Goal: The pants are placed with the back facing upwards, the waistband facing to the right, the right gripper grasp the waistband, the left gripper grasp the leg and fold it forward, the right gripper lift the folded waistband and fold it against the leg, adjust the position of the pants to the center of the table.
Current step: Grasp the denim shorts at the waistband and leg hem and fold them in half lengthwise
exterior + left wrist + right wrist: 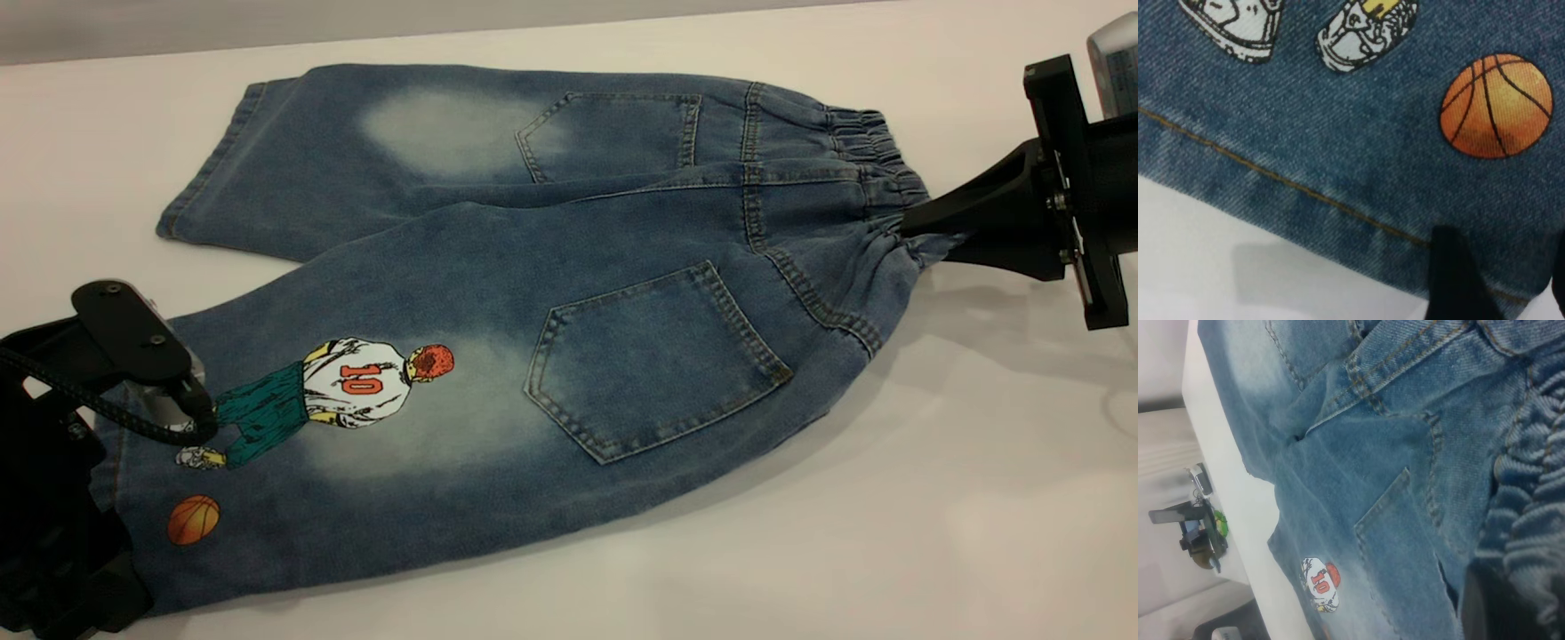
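Note:
The blue denim pants (533, 293) lie flat on the white table (933, 498), back pockets up, waistband (876, 169) to the right. My right gripper (916, 227) comes in from the right and is shut on the waistband, which bunches at its tip; the ruched band (1531, 487) drapes over its dark finger (1485, 603). The printed leg (356, 418) with the number 10 player and orange basketball (1496, 107) is nearest the front. My left gripper (102, 556) stands open at that leg's hem (1305, 193), with denim between its fingers (1451, 280).
The plain leg (338, 151) with a faded patch lies behind the printed one. Bare white tabletop stretches to the front right. The table's far edge (356, 40) runs along the back. Past the table's side stands some dark equipment (1201, 533).

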You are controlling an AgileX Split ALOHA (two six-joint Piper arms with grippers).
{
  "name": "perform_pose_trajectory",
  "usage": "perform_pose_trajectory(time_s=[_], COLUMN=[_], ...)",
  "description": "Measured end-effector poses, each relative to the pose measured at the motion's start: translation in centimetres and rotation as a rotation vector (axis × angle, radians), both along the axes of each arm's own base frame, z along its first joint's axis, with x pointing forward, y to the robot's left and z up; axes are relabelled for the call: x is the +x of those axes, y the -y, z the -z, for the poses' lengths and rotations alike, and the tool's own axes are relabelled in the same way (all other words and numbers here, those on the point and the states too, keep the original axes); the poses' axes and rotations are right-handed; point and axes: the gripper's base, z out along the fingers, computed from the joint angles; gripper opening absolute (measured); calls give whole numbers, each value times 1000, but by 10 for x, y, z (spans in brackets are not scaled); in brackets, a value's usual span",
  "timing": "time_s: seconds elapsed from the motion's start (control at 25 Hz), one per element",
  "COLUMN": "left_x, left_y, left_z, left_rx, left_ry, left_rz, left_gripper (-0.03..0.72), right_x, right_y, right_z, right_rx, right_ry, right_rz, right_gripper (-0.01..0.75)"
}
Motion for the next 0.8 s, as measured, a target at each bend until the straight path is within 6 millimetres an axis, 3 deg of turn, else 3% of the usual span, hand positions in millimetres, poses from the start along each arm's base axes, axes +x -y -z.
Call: perform_pose_trajectory(time_s=[0.16,0.36,0.6,0.8], left_x=[2,6,14,29], left_y=[0,0,2,8], left_z=[1,1,-4,-29], left_rx=[1,-1,-11,-52], left_ry=[27,72,113,157], left_rz=[-13,-52,-49,-43], left_gripper=[279,67,52,39], right_x=[0,0,1,-6], right_y=[0,-2,-5,-9], right_z=[0,-3,-11,-17], right_rx=[0,34,126,192], right_ry=[0,11,41,32], right_rz=[0,-8,-4,-8], right_gripper=[41,43,43,43])
